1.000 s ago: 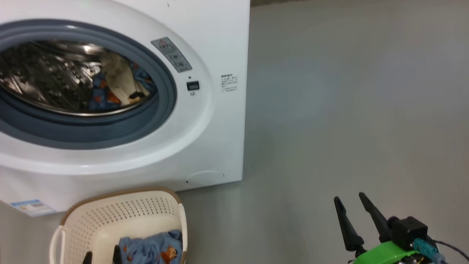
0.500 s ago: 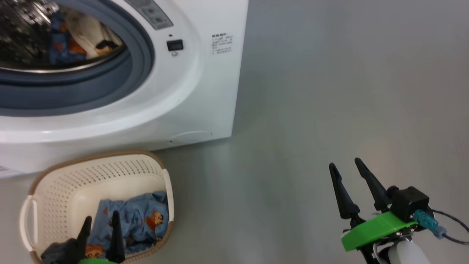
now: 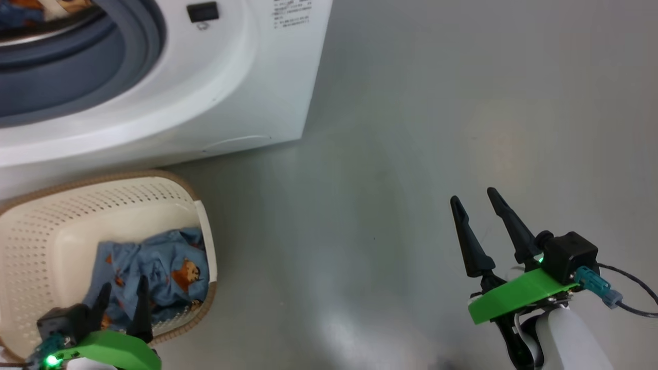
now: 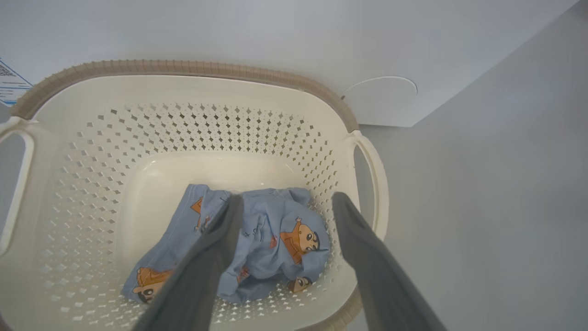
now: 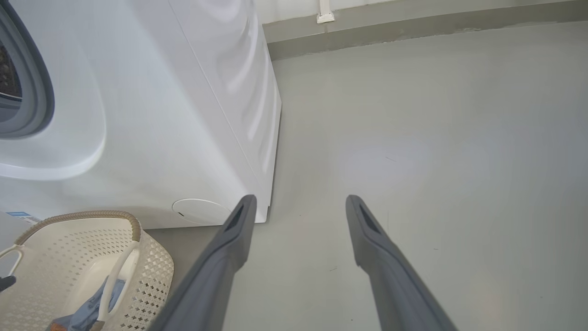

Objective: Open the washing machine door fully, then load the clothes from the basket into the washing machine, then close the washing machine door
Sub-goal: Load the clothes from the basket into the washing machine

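Left gripper (image 4: 287, 197), jaws apart, over bear-print clothes (image 4: 271, 239) in basket (image 4: 183, 69). Right gripper (image 5: 299, 198), jaws apart, over smooth grey floor (image 5: 436, 138); right wrist view adds wall skirting (image 5: 413, 30).

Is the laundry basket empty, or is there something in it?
Not empty: one crumpled blue bear-print garment lies on the floor of the basket.

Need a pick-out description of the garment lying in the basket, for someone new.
Start at the big white washing machine; on the floor just before it sits a cream perforated basket with a brown rim. Inside, near its right wall, lies a crumpled garment: light-blue fabric printed with orange-brown bears, the only coloured thing in that pale basket.
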### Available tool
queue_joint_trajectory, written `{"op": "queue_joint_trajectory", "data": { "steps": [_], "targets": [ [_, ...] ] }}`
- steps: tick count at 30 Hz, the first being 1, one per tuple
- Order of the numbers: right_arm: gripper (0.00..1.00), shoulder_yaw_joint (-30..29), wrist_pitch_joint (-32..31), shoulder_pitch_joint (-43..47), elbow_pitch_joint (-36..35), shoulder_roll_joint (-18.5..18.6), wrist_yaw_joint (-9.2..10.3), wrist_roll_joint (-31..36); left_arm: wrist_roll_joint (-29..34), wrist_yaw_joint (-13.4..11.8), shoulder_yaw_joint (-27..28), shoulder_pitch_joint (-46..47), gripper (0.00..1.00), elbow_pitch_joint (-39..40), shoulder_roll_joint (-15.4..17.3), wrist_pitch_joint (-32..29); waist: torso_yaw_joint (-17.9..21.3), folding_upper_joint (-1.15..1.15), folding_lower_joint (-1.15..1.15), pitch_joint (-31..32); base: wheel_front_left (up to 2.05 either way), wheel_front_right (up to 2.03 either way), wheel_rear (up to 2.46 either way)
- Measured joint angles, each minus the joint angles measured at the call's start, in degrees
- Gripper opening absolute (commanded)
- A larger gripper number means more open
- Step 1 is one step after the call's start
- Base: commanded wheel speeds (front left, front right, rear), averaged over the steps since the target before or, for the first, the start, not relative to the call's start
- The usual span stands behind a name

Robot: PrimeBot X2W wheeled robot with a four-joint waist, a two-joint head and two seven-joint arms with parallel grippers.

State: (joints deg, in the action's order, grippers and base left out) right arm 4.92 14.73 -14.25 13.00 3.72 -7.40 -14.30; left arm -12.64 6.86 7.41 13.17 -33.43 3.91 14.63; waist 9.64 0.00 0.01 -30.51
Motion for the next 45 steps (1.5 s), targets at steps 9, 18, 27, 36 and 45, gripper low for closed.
{"op": "queue_joint_trajectory", "data": {
  "steps": [9,18,27,36,45],
  "targets": [
    [1.00,0.54,0.00,-2.08,-0.38,-0.26,0.00,-0.60,0.68,0.25,0.45,5.08,1.00,-6.38,3.47,0.00,1.69,0.00,0.00,-4.63,0.00,0.00,0.00],
    [1.00,1.89,0.00,-2.91,-0.59,-0.59,0.00,-2.27,0.09,0.48,-2.05,10.14,1.00,-15.27,7.69,0.00,3.50,0.00,0.00,-9.07,0.00,0.00,0.00],
    [1.00,3.79,0.00,-4.67,-0.82,-0.75,0.00,-4.55,-3.44,0.49,-6.51,16.58,1.00,-21.12,12.29,-3.56,5.05,0.00,0.00,-13.06,0.00,0.00,0.00],
    [1.00,5.22,0.00,-4.87,-0.97,-0.77,0.00,-6.10,-6.55,0.49,-9.90,21.55,1.00,-23.87,15.80,-11.84,6.28,0.00,-0.01,-15.34,0.00,0.00,0.00],
    [1.00,5.73,0.00,-5.88,-1.09,-0.80,0.00,-7.58,-7.99,0.54,-10.47,23.96,1.00,-25.63,17.64,-18.78,7.93,0.00,0.00,-16.94,0.00,0.00,0.00]
  ]
}}
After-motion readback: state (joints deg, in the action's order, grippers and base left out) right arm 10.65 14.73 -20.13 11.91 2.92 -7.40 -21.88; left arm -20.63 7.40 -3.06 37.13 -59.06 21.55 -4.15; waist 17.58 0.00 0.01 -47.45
